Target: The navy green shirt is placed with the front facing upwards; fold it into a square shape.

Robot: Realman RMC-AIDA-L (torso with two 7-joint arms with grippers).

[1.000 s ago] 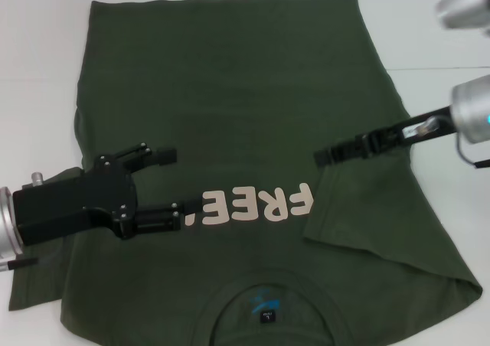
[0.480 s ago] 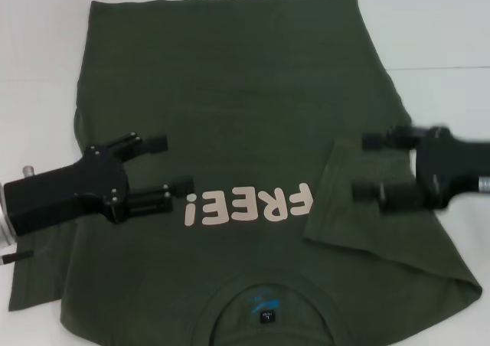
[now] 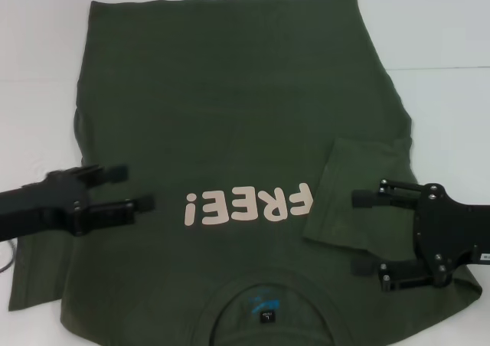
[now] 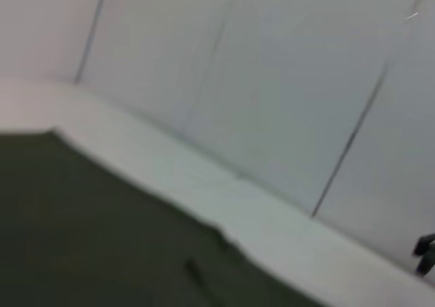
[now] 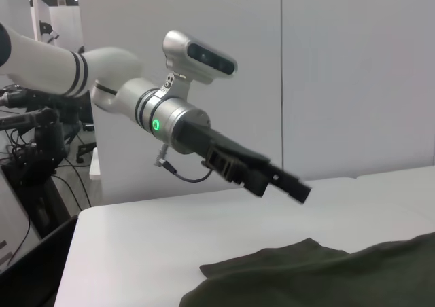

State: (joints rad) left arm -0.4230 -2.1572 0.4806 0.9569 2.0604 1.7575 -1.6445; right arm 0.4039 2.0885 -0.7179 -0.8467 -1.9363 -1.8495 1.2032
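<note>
The navy green shirt [image 3: 230, 124] is spread front-up on the white tabletop [image 3: 38, 63], collar nearest the robot, long axis running away from it. Its right sleeve is already folded inward. The left gripper [image 3: 130, 187] and right gripper [image 3: 361, 233] are held over opposite sides, fingers spread, nothing gripped; the unfolded left sleeve lies beneath the left gripper.

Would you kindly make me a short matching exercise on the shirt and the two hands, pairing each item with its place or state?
Items:
1. left hand
2. right hand
3. right sleeve
4. neck label

Places or states:
A. folded inward onto the navy green shirt
B. open, over the shirt's left edge
C. inside the collar, nearest the robot
D. open, beside the folded sleeve

Pairs: 1-B, 2-D, 3-A, 4-C
</note>
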